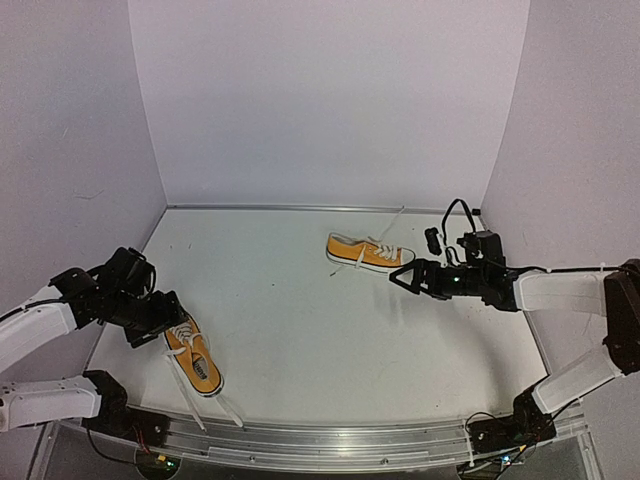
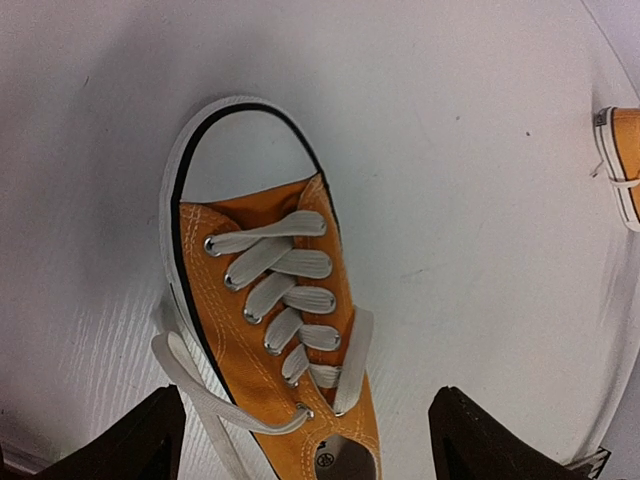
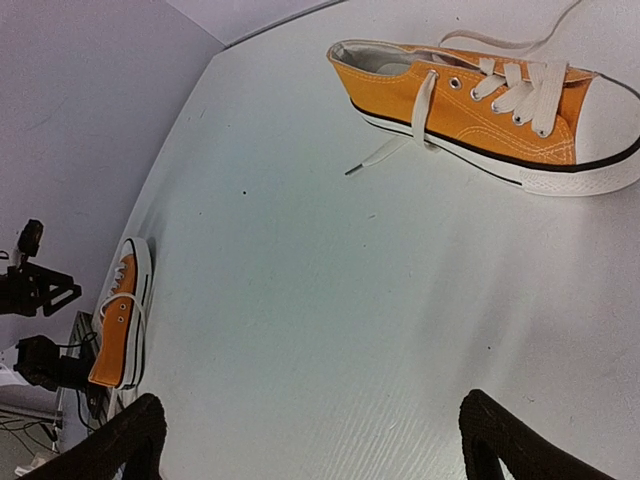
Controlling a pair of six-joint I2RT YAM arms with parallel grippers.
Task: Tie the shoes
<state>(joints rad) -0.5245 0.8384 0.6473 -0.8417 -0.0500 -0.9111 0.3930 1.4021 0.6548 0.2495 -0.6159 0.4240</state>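
Two shoes sit well apart on your white desk [image 1: 300,330], neither one tied. The near shoe [image 1: 195,362] lies at the front left, heel toward the metal front rail [image 1: 330,440] and close to that edge. Its white laces [image 2: 290,262] are threaded but loose, and the ends trail toward the rail. The far shoe [image 1: 367,252] stands on its sole right of centre and toward the back, toe cap pointing right, with one lace running off toward the back wall [image 1: 320,100]. A broad stretch of open desk runs between the pair, which is your widest room to move. The left wall [image 1: 70,150] stands near the left arm, and the right wall [image 1: 580,130] stands close behind the right arm.

Your left fingers [image 2: 130,445] are spread wide, one on each side of the near shoe's heel end, and they grasp nothing. The wrist view does not settle whether one finger brushes the lace loop beside it. Your right fingers [image 3: 125,440] are released to their widest and low over the desk. In the top view their tips are just beside the far shoe's toe cap but apart from it, and only desk shows between them.
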